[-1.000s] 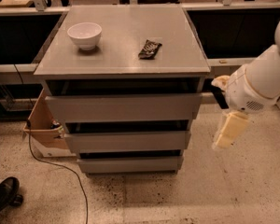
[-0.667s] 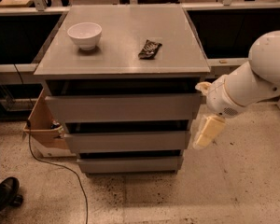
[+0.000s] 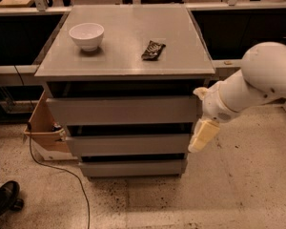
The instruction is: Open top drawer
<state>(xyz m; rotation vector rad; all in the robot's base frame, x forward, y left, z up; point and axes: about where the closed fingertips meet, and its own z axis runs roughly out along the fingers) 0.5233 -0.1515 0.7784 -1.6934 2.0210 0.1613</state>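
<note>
Sitting just under the worktop (image 3: 124, 61), top drawer (image 3: 121, 109) looks shut, front panel not pulled out. Claw (image 3: 202, 135) hangs at its 4 o'clock, just beside the panel's right edge; it has swung in from farther right. Clenched or released: released. Approach looks nearly done, pull not begun. Up top, bowl (image 3: 86, 35) at 11 o'clock, dark wrapper (image 3: 153, 50) at 1 o'clock.
</note>
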